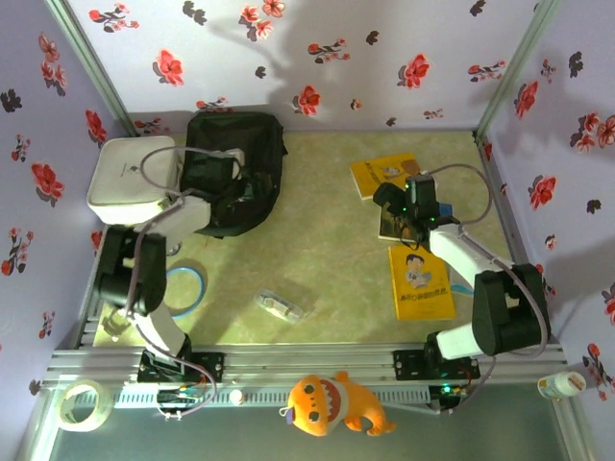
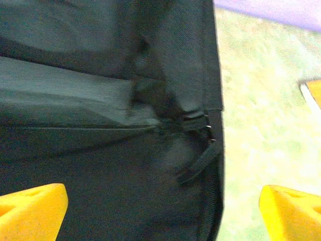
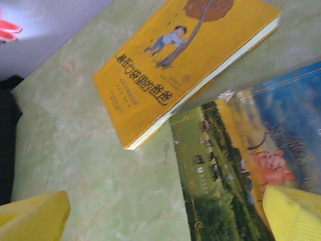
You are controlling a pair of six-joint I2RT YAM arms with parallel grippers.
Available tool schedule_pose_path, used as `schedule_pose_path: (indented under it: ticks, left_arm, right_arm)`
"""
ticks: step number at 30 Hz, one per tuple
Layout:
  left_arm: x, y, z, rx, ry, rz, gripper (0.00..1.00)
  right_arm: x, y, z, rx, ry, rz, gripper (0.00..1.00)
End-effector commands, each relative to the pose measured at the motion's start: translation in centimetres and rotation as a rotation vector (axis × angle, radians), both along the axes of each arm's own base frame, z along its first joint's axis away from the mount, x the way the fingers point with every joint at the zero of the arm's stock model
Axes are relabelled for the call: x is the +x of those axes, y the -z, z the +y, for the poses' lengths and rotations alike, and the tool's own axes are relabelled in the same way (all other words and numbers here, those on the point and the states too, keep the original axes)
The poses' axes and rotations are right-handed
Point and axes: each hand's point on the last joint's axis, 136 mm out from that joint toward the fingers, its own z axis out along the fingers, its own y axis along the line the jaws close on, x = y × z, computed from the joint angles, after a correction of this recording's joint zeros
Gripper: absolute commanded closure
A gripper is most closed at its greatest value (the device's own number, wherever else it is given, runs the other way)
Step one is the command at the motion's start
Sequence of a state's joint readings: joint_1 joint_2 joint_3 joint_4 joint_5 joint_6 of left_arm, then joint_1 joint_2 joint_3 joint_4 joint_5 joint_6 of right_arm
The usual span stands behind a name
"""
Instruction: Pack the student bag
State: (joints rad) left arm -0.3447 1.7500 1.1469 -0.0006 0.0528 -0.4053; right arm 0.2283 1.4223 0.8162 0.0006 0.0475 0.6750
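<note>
Left wrist view: the student bag (image 2: 100, 100) is seen blurred and cut off on three sides, so that only ribbed black woven fabric, a zip line and a dangling zip pull (image 2: 200, 165) can be made out. The left gripper (image 2: 160, 213) is seen spread wide, its yellow fingertips (image 2: 30, 208) clipped by the lower edge. Whether they touch the cloth cannot be told.

In the top external view the bag is found at the far left corner of the table (image 1: 317, 279), soft and rounded, just beside a white rounded hard case (image 1: 135, 173). The end of the left arm is lost against the black fabric.

In the right wrist view the right gripper (image 3: 163, 216) is likewise spread, with nothing pinched, above a glossy picture book (image 3: 241, 165) with a landscape cover, cut off at right and bottom. A yellow paperback (image 3: 185, 65) is met by it at one corner, and which lies on top is hard to judge.

A second yellow book (image 1: 420, 280) is seen toward the near right of the table. A small clear plastic item (image 1: 279, 307) lies by the near edge, its shape unclear.
</note>
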Motion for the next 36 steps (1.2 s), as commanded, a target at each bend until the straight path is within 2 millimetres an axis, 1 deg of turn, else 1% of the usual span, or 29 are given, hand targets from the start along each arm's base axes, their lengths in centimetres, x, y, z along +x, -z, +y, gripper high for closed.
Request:
schedule_pose_path:
  ticks: [1,3,5,7,9,13,17,20,22,24,26,28,29,31,32,35,36]
  left_arm:
    - [0.2,2.0,-2.7,-0.013,0.039,0.1,0.04]
    - [0.2,3.3,-3.7,-0.01,0.051,0.146,0.07]
    - [-0.3,4.4,-4.5,-0.011,0.066,0.18,0.08]
    - [-1.3,5.2,-5.2,-0.019,0.087,0.209,0.08]
    - [-2.8,6.2,-5.9,-0.031,0.113,0.247,0.08]
    - [-7.2,8.4,-6.5,-0.032,0.185,0.338,0.09]
    - [-11.8,9.4,-6.6,-0.018,0.272,0.408,0.1]
    - [-14.8,9.4,-6.6,-0.022,0.323,0.428,0.1]
    - [-16.3,8.7,-6.8,-0.037,0.357,0.42,0.1]
    - [-16.7,6.9,-7.2,-0.079,0.378,0.399,0.1]
    - [-16.3,4.1,-7.7,-0.096,0.407,0.348,0.1]
    - [-15.6,2.1,-7.7,-0.093,0.408,0.299,0.09]
    - [-15.1,1.5,-7.4,-0.083,0.388,0.276,0.08]
    - [-14.2,1.0,-6.3,-0.061,0.318,0.247,0.08]
    - [-13.8,0.8,-5.8,-0.056,0.283,0.235,0.08]
    - [-12.8,0.3,-4.5,-0.066,0.19,0.201,0.08]
    - [-12.6,0.1,-4.3,-0.078,0.176,0.195,0.08]
  right_arm:
    - [0.6,-1.0,1.2,0.056,-0.015,-0.008,0.01]
    - [0.7,-0.9,1.5,0.065,-0.023,-0.004,0.01]
    - [0.7,-0.8,1.7,0.069,-0.027,0.002,0.01]
    - [0.7,-0.7,1.9,0.072,-0.031,0.008,0.01]
    - [0.8,-0.3,2.2,0.076,-0.035,0.019,0.01]
    - [1.0,0.2,3.0,0.088,-0.05,0.034,0.01]
    - [1.4,0.6,4.3,0.096,-0.073,0.048,0.01]
    - [1.5,0.9,5.9,0.102,-0.103,0.059,0.01]
    - [1.4,1.1,7.4,0.108,-0.133,0.066,0.01]
    - [1.3,1.6,9.7,0.124,-0.187,0.079,0.01]
    - [1.2,1.7,13.7,0.173,-0.321,0.087,0.01]
    - [1.2,1.6,17.2,0.199,-0.422,0.106,0.04]
    - [1.3,1.7,18.6,0.2,-0.454,0.119,0.06]
    - [1.5,2.0,20.6,0.197,-0.488,0.131,0.08]
    - [2.0,2.1,21.3,0.198,-0.491,0.13,0.08]
    - [3.8,2.5,22.8,0.208,-0.485,0.134,0.11]
    - [4.3,2.8,23.1,0.21,-0.484,0.14,0.11]
